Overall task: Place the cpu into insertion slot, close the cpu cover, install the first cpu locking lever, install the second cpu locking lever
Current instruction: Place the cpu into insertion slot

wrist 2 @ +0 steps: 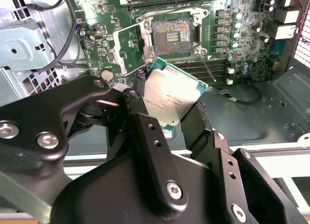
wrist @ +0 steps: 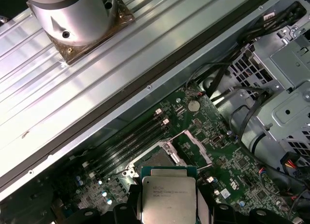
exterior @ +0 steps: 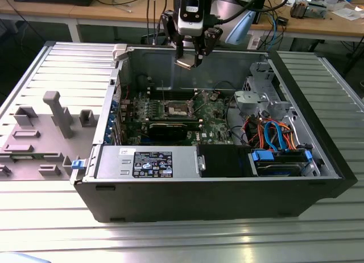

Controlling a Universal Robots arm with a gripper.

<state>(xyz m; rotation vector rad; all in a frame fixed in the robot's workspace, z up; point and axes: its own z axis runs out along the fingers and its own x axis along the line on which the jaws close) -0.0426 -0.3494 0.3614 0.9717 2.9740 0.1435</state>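
Observation:
My gripper [exterior: 189, 61] hangs above the open computer case, shut on the cpu [exterior: 186, 63]. In both wrist views the cpu [wrist 2: 169, 96] [wrist: 168, 197] is a flat square chip with a silver top, pinched at its edges between the black fingers [wrist 2: 138, 112]. The insertion slot [exterior: 176, 108] [wrist 2: 174, 35] lies bare on the green board below, well apart from the chip. In the first wrist view the slot [wrist: 157, 158] is partly hidden behind the chip. The cpu cover [wrist 2: 127, 46] [wrist: 193, 145] stands flipped open beside the slot. A thin lever rod [wrist 2: 211, 70] lies loose next to it.
Inside the case sit a long black graphics card [exterior: 170, 129], a power supply [exterior: 149, 162], a metal drive cage [exterior: 259, 95] and coloured cables [exterior: 273, 132]. Memory slots [wrist 2: 208, 67] run next to the socket. A grey fixture [exterior: 57, 112] stands outside on the exterior view's left.

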